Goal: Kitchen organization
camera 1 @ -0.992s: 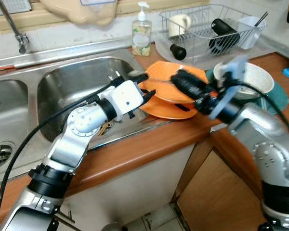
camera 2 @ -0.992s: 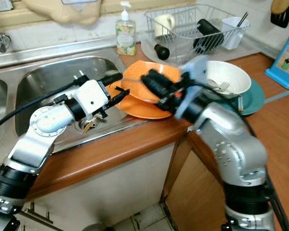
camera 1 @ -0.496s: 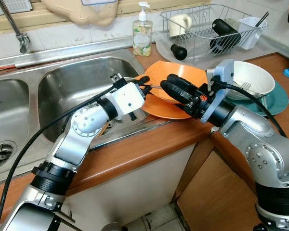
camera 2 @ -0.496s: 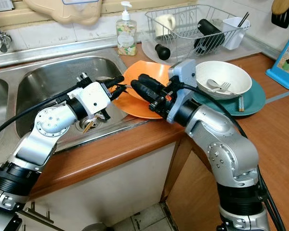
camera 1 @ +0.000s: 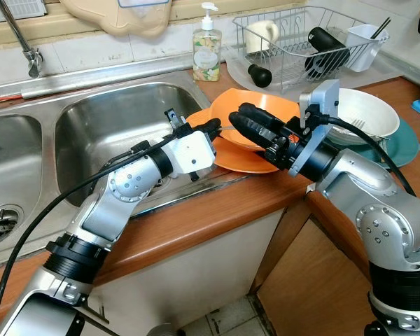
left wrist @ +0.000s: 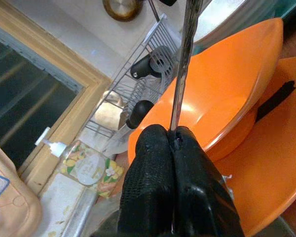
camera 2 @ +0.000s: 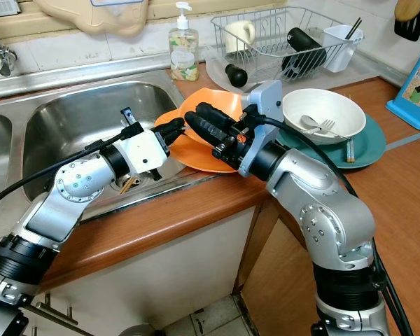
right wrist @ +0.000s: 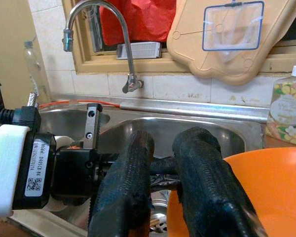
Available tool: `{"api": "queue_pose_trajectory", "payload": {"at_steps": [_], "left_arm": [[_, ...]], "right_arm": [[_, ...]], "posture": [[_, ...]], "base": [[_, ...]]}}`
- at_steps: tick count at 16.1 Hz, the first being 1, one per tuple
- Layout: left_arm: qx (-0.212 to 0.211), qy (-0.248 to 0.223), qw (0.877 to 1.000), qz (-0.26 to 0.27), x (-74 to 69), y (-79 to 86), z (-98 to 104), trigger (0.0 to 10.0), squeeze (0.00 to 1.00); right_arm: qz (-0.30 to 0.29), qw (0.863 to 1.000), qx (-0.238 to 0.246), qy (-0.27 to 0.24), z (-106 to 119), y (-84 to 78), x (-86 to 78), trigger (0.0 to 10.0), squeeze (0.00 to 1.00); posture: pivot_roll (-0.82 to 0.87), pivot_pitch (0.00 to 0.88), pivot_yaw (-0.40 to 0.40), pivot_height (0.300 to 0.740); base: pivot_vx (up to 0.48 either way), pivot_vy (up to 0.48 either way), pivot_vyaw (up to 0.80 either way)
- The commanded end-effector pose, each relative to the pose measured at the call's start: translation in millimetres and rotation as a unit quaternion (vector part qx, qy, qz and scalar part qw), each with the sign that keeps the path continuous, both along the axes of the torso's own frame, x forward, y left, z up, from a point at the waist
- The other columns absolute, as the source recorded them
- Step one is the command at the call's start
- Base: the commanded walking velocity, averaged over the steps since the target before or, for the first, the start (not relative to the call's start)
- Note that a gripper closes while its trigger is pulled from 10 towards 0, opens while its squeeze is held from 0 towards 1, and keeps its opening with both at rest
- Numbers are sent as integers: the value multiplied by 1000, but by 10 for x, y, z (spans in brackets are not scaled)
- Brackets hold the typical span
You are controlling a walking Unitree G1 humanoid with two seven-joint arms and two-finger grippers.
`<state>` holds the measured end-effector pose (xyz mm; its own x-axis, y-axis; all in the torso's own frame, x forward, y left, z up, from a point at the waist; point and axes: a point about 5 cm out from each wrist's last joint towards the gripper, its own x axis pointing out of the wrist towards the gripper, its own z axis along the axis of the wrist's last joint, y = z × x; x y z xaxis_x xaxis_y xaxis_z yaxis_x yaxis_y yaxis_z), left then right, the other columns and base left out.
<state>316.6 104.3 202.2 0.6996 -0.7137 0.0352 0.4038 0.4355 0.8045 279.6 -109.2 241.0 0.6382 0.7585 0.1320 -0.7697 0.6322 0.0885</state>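
Note:
My left gripper is shut on a thin metal utensil at the sink's right rim, and its pads pinch the handle. The utensil runs across to my right gripper. That gripper is open, with its two fingers on either side of the utensil's far end and the left fingertips. Both grippers hover over two stacked orange plates, the lower one on the counter edge. A black strip lies on the lower plate.
A white bowl holding a fork sits on a teal plate at the right. Behind it are a wire dish rack and a soap bottle. The steel sink lies left, and a blue box stands far right.
My right arm moved slightly left over the plates toward the left gripper. The left gripper's fingers closed on the utensil and shifted slightly right.

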Motion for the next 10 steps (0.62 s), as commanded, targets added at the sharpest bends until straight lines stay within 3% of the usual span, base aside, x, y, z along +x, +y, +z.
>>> {"api": "queue_pose_trajectory", "payload": {"at_steps": [1,3,4,5,6,9,10], "left_arm": [[-3,-16,999,36,77,142,90,0,0],[0,-23,998,60,107,244,127,0,0],[-4,-25,997,76,127,309,149,0,0],[-16,-30,993,111,176,450,176,0,0],[6,-19,986,165,251,648,115,0,0],[55,29,973,222,332,896,-111,0,0],[47,50,968,242,353,962,-175,0,0]], "right_arm": [[26,1000,2,-1,31,73,-37,10000,1000],[20,1000,-5,-12,48,68,-33,10000,1000],[18,1000,-13,-15,39,57,-34,10000,0],[15,999,-43,-17,-18,30,-41,10000,0],[17,994,-104,-24,-137,44,-67,10000,0],[30,995,-96,-18,-165,132,-116,10000,0],[32,995,-98,-18,-182,163,-131,10000,0]], "posture": [[-56,0,23,740],[-56,0,23,740],[-56,0,23,740],[-57,0,23,740],[-62,0,25,740],[-62,0,22,740],[-62,0,22,740]], "base": [[0,0,0],[0,0,0],[0,0,0],[0,0,0],[0,0,0],[0,0,0],[0,0,0]]}}
